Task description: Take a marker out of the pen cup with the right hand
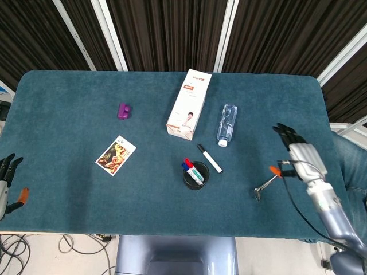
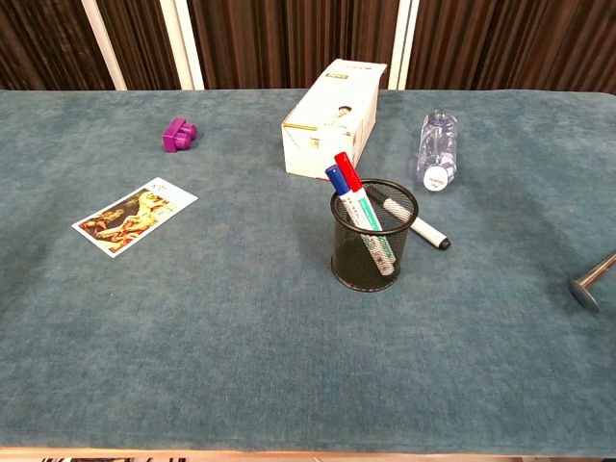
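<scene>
At the far left edge of the head view the left hand hangs over the table's left edge, fingers spread and holding nothing. On the cloth, a picture card lies near the front left, with a purple block further back. Toward the middle a white carton lies flat, its long axis running front to back with a slight lean. In front of it stands the black mesh cup, upright, with a blue-capped marker and a red-capped marker inside, both leaning back and left so their caps stick up past the rim. Just beside the cup on its right lies the white marker — flat on the table, out of the cup, its long axis diagonal, the black cap end pointing back-left and partly hidden behind the cup's rim in the chest view. A clear bottle lies on its side behind it, cap toward the front. Well to the right, a thin metal rod rests on the cloth near the right hand — which is over the table's right edge, fingers apart, gripping nothing, and well apart from the marker.
</scene>
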Action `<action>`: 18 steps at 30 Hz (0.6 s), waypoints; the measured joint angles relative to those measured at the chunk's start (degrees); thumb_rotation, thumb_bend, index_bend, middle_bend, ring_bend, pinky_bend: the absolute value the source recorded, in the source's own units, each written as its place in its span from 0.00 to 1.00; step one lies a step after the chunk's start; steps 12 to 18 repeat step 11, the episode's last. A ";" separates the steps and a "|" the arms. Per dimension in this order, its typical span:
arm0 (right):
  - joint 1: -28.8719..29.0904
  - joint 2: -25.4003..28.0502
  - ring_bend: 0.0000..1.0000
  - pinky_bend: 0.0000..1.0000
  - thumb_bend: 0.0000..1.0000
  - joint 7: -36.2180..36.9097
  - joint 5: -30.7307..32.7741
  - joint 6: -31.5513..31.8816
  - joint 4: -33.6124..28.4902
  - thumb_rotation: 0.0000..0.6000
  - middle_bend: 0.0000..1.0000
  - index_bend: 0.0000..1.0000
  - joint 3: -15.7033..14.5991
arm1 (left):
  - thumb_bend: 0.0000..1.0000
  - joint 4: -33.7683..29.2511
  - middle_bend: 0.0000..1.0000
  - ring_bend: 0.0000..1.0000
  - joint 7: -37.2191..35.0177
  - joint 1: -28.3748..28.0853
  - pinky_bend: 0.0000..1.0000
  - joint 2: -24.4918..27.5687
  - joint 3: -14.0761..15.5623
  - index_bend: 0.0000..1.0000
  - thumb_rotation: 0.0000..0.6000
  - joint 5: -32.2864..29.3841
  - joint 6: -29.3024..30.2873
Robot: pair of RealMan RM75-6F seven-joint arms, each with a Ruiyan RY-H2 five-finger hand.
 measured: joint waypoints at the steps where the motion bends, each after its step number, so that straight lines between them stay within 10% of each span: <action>1: -1.88 -0.90 0.00 0.17 0.28 -1.67 -1.29 3.28 0.97 1.00 0.00 0.04 -0.94 | 0.42 0.07 0.00 0.00 0.06 0.02 0.02 -0.05 -0.01 0.09 1.00 0.00 0.05; 9: -14.07 -9.94 0.00 0.17 0.28 -11.63 -7.34 20.47 9.47 1.00 0.00 0.04 -5.64 | 0.42 0.55 0.00 0.00 1.03 0.17 0.02 -0.43 0.06 0.09 1.00 0.27 0.51; 18: -14.92 -10.86 0.00 0.17 0.28 -13.26 -7.58 21.28 10.45 1.00 0.00 0.04 -5.78 | 0.42 0.70 0.00 0.00 1.17 0.14 0.02 -0.47 0.07 0.09 1.00 0.18 0.38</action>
